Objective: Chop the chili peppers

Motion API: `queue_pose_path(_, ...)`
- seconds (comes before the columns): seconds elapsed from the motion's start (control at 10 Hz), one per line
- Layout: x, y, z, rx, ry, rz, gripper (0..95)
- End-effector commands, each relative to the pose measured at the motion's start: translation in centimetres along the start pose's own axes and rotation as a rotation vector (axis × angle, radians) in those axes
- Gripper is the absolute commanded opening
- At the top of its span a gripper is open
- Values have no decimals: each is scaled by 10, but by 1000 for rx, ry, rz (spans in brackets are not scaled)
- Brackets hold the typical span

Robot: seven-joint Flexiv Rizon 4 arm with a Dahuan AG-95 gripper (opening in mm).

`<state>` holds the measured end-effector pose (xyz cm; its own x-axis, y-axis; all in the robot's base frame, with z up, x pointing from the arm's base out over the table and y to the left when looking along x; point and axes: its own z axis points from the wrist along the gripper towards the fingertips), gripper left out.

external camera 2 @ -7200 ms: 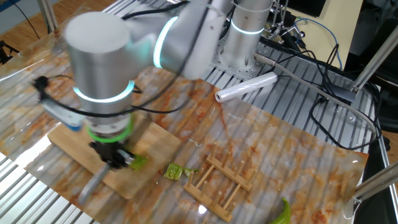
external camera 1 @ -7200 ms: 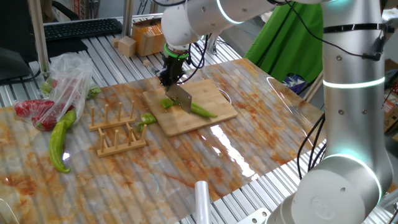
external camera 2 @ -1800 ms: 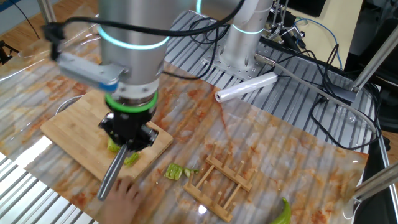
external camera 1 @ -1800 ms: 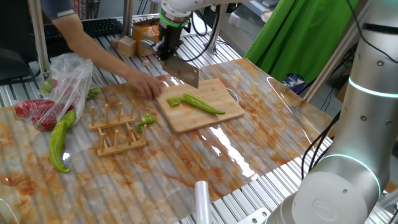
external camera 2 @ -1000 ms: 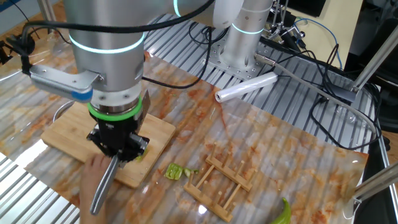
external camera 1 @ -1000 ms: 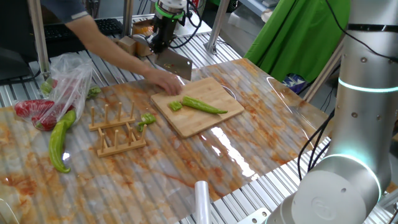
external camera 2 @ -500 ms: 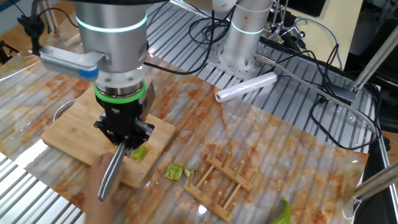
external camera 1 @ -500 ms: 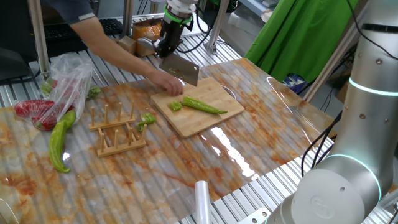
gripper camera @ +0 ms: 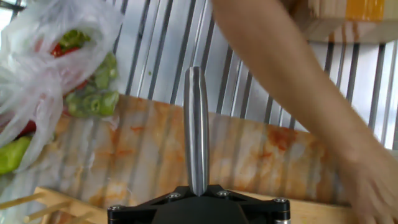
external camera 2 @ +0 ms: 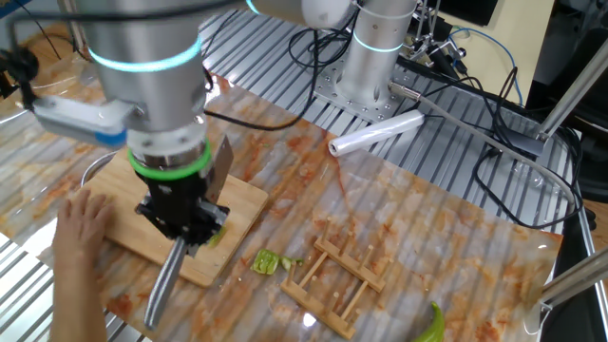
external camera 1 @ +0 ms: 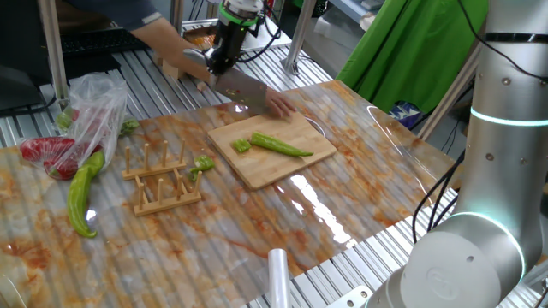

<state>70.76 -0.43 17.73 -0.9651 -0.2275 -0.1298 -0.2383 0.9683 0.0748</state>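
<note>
While the tool (external camera 2: 180, 228) stays clamped tight on the cleaver (external camera 1: 240, 90), it hangs above the far edge of the cutting board (external camera 1: 272, 147). 1 partly cut chili pepper (external camera 1: 279, 145) and 1 cut chunk (external camera 1: 241, 145) lie on the board just below and in front of it. A person's hand (external camera 1: 278, 104) rests on the board right beside the blade.

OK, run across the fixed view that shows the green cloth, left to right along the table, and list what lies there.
Clear plastic bag with red peppers → pale yellow-green curved pepper → wooden rack → cut chili chunk beside the rack → partly cut chili pepper on the cutting board.
</note>
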Motion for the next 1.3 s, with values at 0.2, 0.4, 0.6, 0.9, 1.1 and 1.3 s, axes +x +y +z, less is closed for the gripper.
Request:
queue_pose_path(0.2,14,1,-4,-21,-12,1,0)
queue_pose_path(0.4,17,0,-2,-39,-14,3,0)
queue_pose_path(0.6,20,-2,-4,-36,-11,3,0)
queue_pose_path(0.9,23,-6,-8,-30,-8,2,0)
queue_pose_path(1.1,24,-8,-9,-24,-8,2,0)
queue_pose_path(1.3,25,-9,-9,-25,-5,8,0)
